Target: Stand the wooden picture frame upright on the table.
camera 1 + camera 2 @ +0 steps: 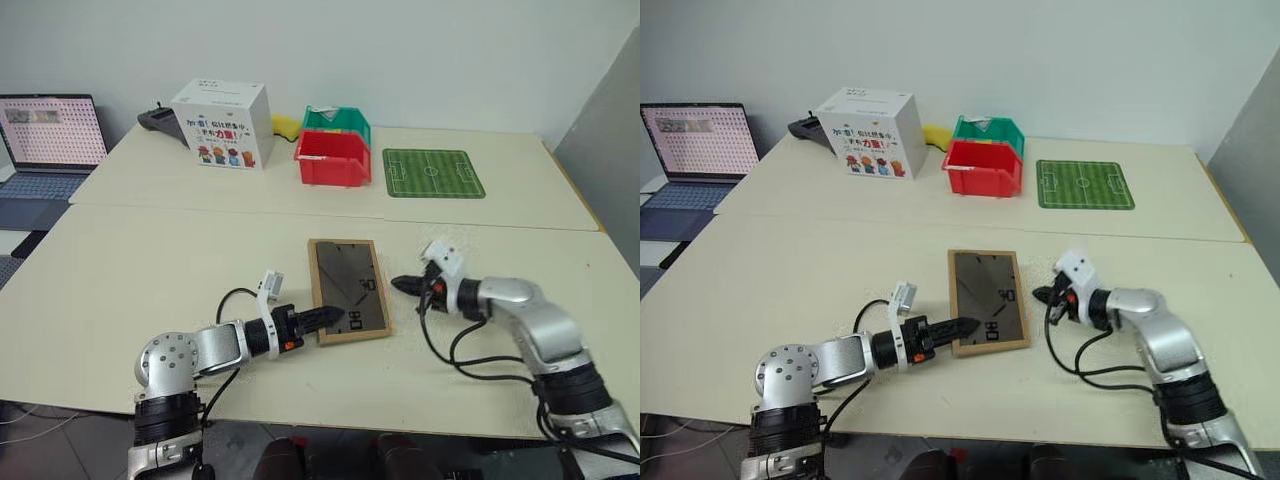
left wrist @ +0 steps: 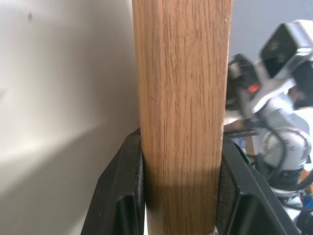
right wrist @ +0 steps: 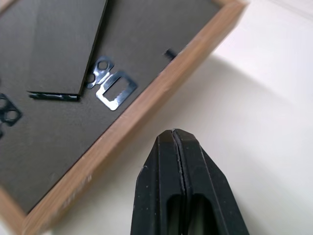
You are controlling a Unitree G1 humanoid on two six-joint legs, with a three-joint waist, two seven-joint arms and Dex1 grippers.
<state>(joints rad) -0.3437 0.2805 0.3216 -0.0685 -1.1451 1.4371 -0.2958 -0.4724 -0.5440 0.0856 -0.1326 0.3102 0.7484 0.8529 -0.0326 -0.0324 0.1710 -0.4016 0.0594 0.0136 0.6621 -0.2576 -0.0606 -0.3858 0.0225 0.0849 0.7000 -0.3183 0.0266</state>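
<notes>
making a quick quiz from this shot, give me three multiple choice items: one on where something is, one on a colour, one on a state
1. Where does the green football-pitch mat lie on the table?
A. on the wooden picture frame
B. beside the red bin, on the far side
C. under the laptop

2. What colour is the bin standing in front of the green bin?
A. red
B. blue
C. white

3. How do the left gripper fingers stand at the wooden picture frame?
A. apart from it
B. flat on the back panel
C. either side of its wooden edge

Key: 1 B, the mat lies next to the bins. 2 A, red plastic. 3 C, the left wrist view shows the wood between both fingers.
</notes>
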